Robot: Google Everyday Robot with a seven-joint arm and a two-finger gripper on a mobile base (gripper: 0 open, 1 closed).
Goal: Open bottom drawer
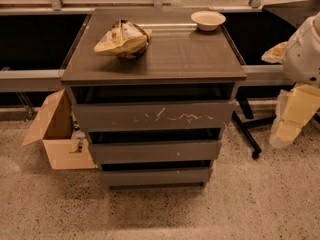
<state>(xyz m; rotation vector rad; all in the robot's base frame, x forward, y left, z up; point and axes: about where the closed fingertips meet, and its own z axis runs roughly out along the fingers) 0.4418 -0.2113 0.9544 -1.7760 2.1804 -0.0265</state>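
Observation:
The bottom drawer (pixel 156 176) is the lowest and narrowest-looking of three dark grey-brown fronts on the cabinet (pixel 155 59). Its front is plain and handleless, with a dark gap above it. Above it sit the middle drawer (pixel 155 151) and the large top drawer (pixel 152 115) with white scratches. My gripper (pixel 296 115) hangs at the right edge of the view on the white arm. It is to the right of the cabinet, about level with the top drawer, and apart from every drawer.
A crumpled chip bag (pixel 122 38) and a white bowl (pixel 208 20) lie on the cabinet top. An open cardboard box (pixel 55 134) stands on the floor against the cabinet's left side. A black stand leg (pixel 249 134) reaches across the floor at the right.

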